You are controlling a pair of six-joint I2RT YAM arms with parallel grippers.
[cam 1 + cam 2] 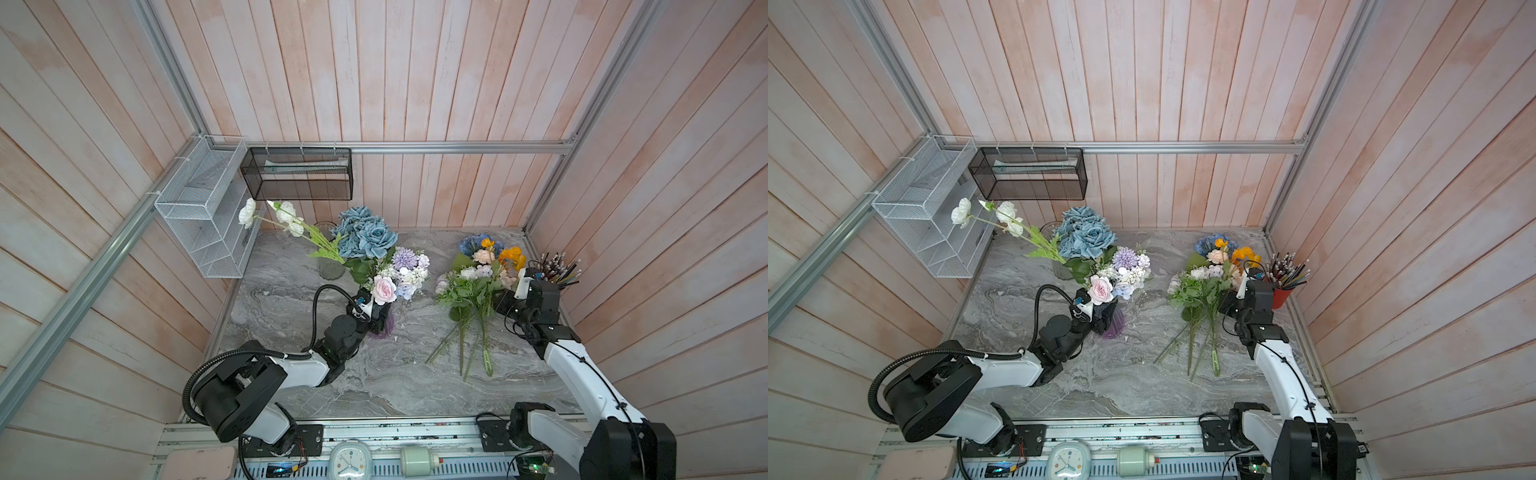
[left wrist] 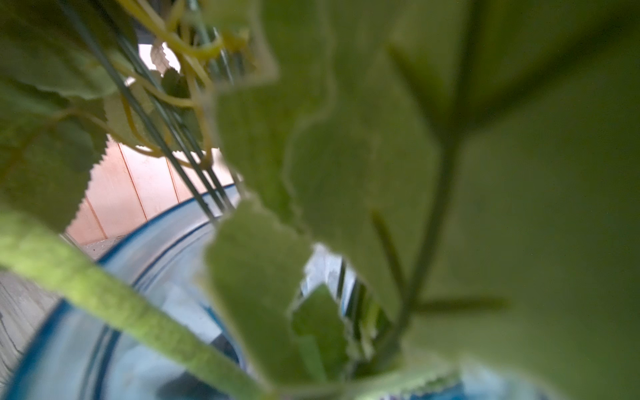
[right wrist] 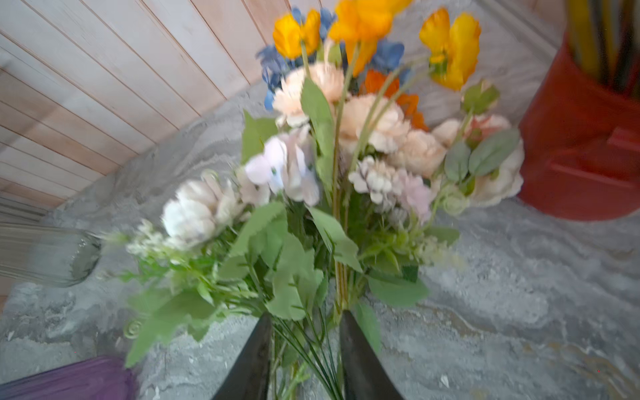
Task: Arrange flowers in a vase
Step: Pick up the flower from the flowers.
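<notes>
A purple vase (image 1: 387, 328) (image 1: 1116, 326) holds dusty-blue roses (image 1: 365, 235), a pink rose (image 1: 383, 289), a lilac bloom (image 1: 405, 258) and long white flowers (image 1: 286, 216). My left gripper (image 1: 376, 318) (image 1: 1102, 316) is clamped on this vase; in the left wrist view leaves (image 2: 311, 156) hide its jaws. A loose pile of flowers (image 1: 469, 286) (image 1: 1200, 286) lies on the marble, with peach, orange and blue heads (image 3: 374, 117) at the far end. My right gripper (image 3: 304, 349) (image 1: 503, 305) is open, its fingers (image 3: 254, 356) astride several thin green stems (image 3: 311, 343) of that pile.
A red cup of pencils (image 1: 1281, 297) (image 3: 581, 138) stands just right of the right gripper. A clear ribbed glass vase (image 1: 330, 270) (image 3: 45, 252) stands behind the purple vase. A white wire basket (image 1: 203, 208) and a black mesh basket (image 1: 299, 172) hang on the walls.
</notes>
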